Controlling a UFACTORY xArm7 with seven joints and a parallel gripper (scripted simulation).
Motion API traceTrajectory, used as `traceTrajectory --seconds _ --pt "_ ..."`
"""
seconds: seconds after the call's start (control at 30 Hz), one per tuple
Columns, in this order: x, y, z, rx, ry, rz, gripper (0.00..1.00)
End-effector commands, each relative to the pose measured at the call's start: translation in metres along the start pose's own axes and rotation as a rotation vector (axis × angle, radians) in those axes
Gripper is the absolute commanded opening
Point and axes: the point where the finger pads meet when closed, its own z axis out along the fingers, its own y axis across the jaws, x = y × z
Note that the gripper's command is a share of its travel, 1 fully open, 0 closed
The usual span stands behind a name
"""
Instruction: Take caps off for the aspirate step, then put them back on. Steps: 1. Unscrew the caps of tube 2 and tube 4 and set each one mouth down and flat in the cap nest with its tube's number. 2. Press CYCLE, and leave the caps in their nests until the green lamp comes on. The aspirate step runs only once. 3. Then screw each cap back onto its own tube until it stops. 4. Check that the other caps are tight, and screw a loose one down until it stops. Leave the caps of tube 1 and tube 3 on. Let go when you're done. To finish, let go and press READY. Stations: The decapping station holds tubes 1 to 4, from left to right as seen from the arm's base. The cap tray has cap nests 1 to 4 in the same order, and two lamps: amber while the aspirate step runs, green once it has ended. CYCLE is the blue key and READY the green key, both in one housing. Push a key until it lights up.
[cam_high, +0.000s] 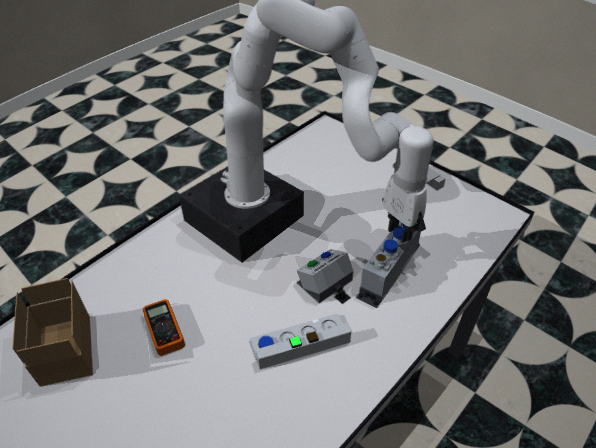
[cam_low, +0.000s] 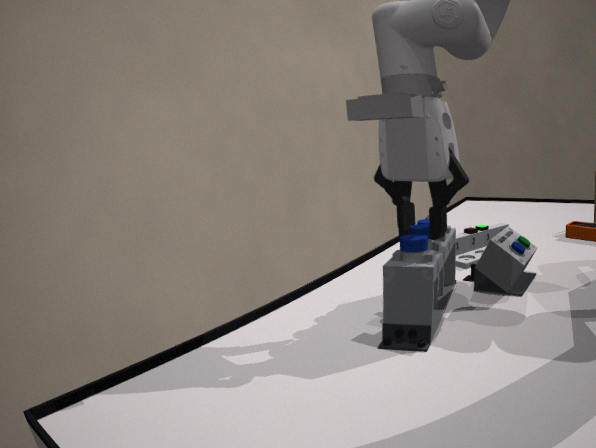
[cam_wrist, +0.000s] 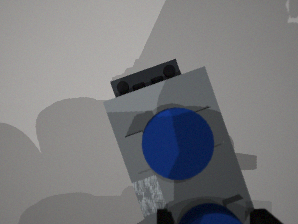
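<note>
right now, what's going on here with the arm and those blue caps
The gripper stands over the decapping station, fingers slightly open on either side of tube 2's cap, not clamping it. The green lamp on the cap tray is lit. Tube 4 is uncapped; its cap lies in the tray.
</note>
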Motion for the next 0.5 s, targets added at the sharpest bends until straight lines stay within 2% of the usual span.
traceTrajectory --seconds 0.0,0.47 --pt "0.0009 0.0016 -0.0021 -0.004 0.005 -0.148 0.46" --pt "0.0009 0.0017 -0.0021 -0.005 0.004 -0.628 0.46"
